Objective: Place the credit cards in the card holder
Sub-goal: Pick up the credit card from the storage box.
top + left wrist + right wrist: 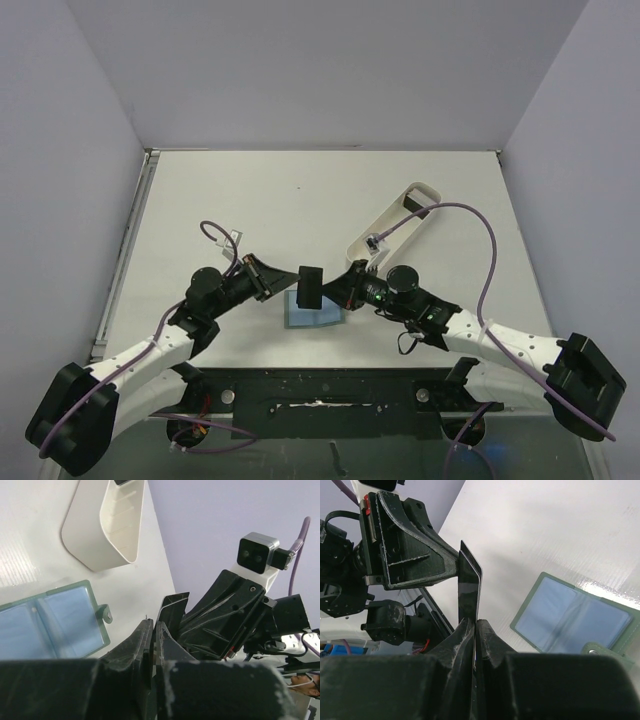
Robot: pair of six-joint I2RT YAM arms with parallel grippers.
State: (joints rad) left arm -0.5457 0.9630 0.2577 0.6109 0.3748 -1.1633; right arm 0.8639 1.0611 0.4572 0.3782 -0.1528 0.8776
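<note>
A black credit card [311, 287] hangs on edge in the air between my two grippers, above the card holder [314, 319]. The holder lies open and flat, grey-green with bluish pockets [50, 620], its snap tab [104, 614] toward the tray. My right gripper [338, 290] is shut on the card's near end [470, 592]. My left gripper [284, 283] meets the card's other end, its jaws almost together on the card's edge [172, 611]. The holder also shows in the right wrist view [570, 615]. Another black card [415, 203] lies in the tray's far end.
A long white oblong tray [392, 228] lies slanted at the back right, behind the right arm; it shows in the left wrist view [107, 525]. A purple cable [490, 250] arcs over the right arm. The table's side walls stand at left and right.
</note>
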